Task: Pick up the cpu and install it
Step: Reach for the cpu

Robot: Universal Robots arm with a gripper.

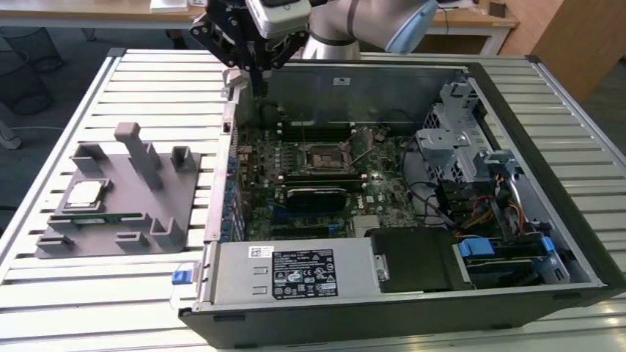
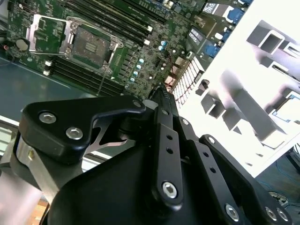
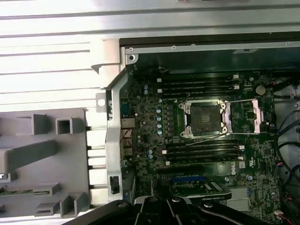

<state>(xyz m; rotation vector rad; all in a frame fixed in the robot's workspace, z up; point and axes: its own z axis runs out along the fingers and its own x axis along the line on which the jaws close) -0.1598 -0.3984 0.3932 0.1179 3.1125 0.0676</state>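
Cpu (image 1: 83,193), flat shiny silver square, on grey ridged holder (image 1: 127,199), black gripper (image 1: 260,86) closed, empty

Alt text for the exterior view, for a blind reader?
The arm's gripper hangs shut and empty over a far corner of the open computer case. The cpu lies on a grey fixture beside it, at the exterior view's left.

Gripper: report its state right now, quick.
Gripper: jaws closed, holding nothing. The small flat silver square cpu lies on the grey plastic tray.
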